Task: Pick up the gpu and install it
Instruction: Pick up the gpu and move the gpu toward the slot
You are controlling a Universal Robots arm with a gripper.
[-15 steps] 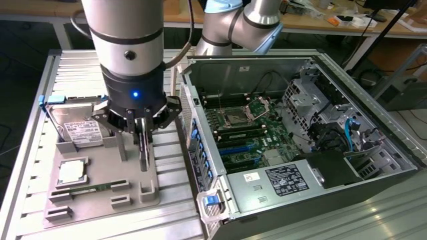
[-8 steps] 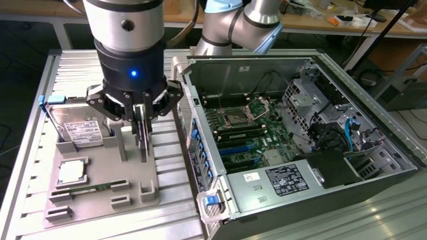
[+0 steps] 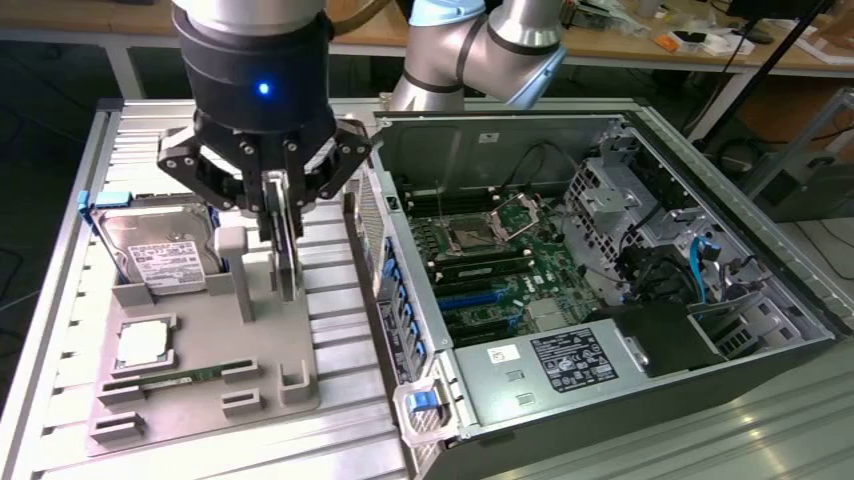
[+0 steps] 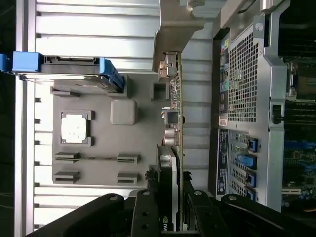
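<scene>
The gpu [image 3: 287, 265] is a thin dark card standing on edge over the grey fixture plate [image 3: 267, 350], beside a grey post [image 3: 231, 275]. My gripper [image 3: 278, 212] comes down on its upper edge with both fingers pressed against the card's faces. In the wrist view the gpu [image 4: 176, 123] runs edge-on away from my gripper [image 4: 170, 219], its metal bracket end [image 4: 168, 64] farthest from the fingers. Whether the card has left the plate I cannot tell.
On the plate lie a silver hard drive with blue rails [image 3: 167, 255], a CPU [image 3: 143, 343] and a green memory stick [image 3: 180, 378]. The open computer case [image 3: 747, 330] with its motherboard [image 3: 494, 265] lies at the exterior view's right, its rear panel [image 4: 242, 98] close to the card.
</scene>
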